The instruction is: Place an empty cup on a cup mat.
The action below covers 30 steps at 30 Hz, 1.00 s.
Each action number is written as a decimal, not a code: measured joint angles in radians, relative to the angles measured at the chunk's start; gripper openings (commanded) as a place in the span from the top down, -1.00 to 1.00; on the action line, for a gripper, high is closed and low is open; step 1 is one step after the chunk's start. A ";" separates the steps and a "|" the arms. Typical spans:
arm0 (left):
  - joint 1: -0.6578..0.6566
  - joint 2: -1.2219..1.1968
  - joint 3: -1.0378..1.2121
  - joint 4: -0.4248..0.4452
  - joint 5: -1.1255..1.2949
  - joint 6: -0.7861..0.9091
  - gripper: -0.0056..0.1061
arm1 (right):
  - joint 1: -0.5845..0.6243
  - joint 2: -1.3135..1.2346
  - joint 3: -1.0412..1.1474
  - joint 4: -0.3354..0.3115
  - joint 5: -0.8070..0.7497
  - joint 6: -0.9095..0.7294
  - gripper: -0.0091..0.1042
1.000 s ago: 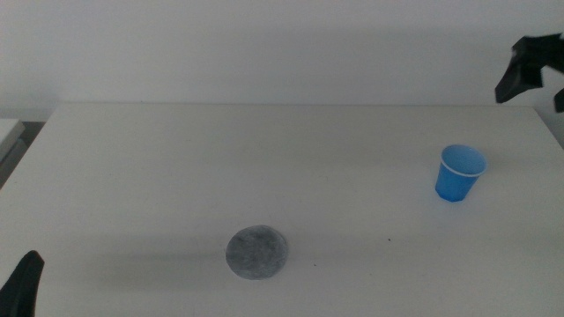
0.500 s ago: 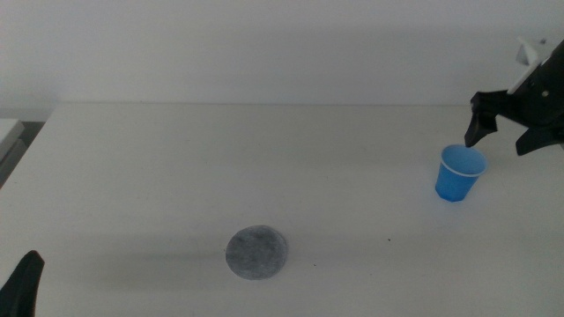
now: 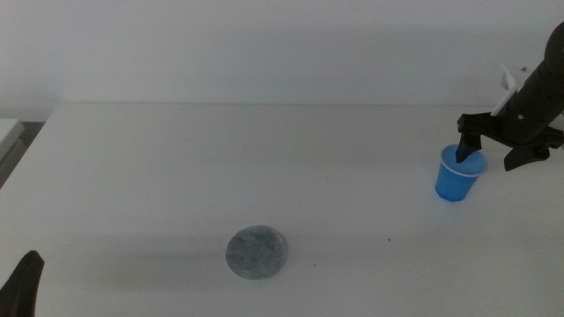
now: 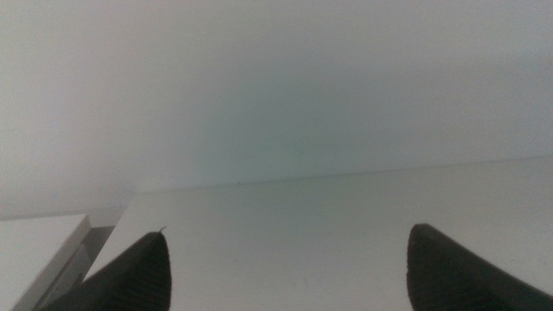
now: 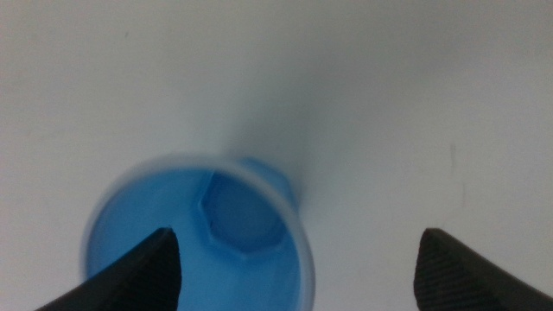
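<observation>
The blue cup (image 3: 454, 183) stands upright and empty on the right side of the white table (image 3: 264, 158). My right gripper (image 3: 498, 154) is open, low over the cup. One jaw is at the cup's rim and the other is apart to its right. In the right wrist view only the cup's right wall lies between the jaws, below the right gripper (image 5: 298, 272). The grey cup mat (image 3: 256, 253) lies flat at the front middle, far left of the cup. My left gripper (image 3: 22, 283) waits at the front left corner, open and empty in its wrist view (image 4: 285, 276).
A pale object's edge (image 3: 9, 136) sits off the table's left side and also shows in the left wrist view (image 4: 43, 246). A plain wall (image 3: 264, 44) runs behind the table.
My right gripper has come down and leftward from the far right corner to the cup's rim. The cup, the mat and the left gripper have not moved.
</observation>
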 measured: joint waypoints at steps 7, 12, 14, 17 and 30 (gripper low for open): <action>0.000 0.000 0.000 0.000 0.000 0.000 -0.78 | 0.000 0.052 0.000 -0.002 -0.031 0.000 -0.64; 0.000 0.000 0.000 0.000 0.000 0.000 -0.78 | 0.000 0.066 0.000 -0.002 -0.037 0.000 -0.27; 0.000 0.000 0.000 0.000 0.000 0.000 -0.78 | 0.000 0.066 0.000 -0.002 -0.038 0.000 -0.06; 0.000 0.000 0.000 0.000 0.000 0.000 -0.78 | 0.000 0.066 0.000 -0.002 -0.039 0.002 0.27; 0.000 0.000 0.000 0.000 0.000 0.000 -0.78 | 0.000 0.066 0.000 -0.002 -0.039 0.002 0.88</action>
